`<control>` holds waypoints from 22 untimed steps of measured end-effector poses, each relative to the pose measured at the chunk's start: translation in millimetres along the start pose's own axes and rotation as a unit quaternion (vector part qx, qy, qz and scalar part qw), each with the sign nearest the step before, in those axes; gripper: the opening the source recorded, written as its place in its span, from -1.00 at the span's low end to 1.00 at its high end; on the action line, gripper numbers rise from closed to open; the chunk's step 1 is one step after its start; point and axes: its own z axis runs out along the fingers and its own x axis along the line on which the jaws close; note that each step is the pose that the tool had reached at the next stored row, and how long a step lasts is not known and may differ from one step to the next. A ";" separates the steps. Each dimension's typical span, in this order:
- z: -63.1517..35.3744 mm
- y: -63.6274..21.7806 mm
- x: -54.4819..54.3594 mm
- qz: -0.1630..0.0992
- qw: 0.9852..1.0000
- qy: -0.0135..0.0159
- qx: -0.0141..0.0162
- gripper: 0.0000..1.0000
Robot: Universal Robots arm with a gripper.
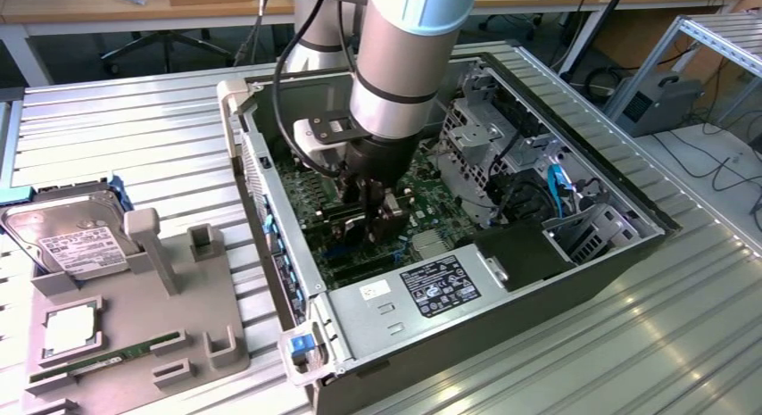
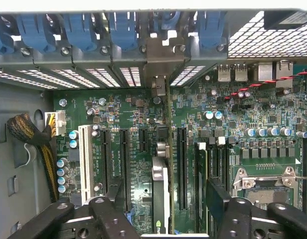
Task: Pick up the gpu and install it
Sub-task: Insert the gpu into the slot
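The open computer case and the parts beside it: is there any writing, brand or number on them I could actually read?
None can be read.
Black sticker on the silver power supply box: white print, too small.
White label on the boxy silver hard drive: dark print, blurred.
Green motherboard: tiny white markings by the slots, illegible.
Dark upright gpu card: pale marks at its near end, unreadable.

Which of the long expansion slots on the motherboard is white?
The white slot, the outermost of the row, on the side of the yellow-and-black cable bundle. The other long slots are black.
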 end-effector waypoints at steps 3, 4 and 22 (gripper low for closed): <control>-7.3 0.2 -0.2 0.000 1.000 0.000 0.000 0.52; -9.6 0.3 -0.3 0.000 1.000 0.000 0.000 0.52; -49.5 1.6 -1.4 0.000 1.000 0.000 0.000 0.52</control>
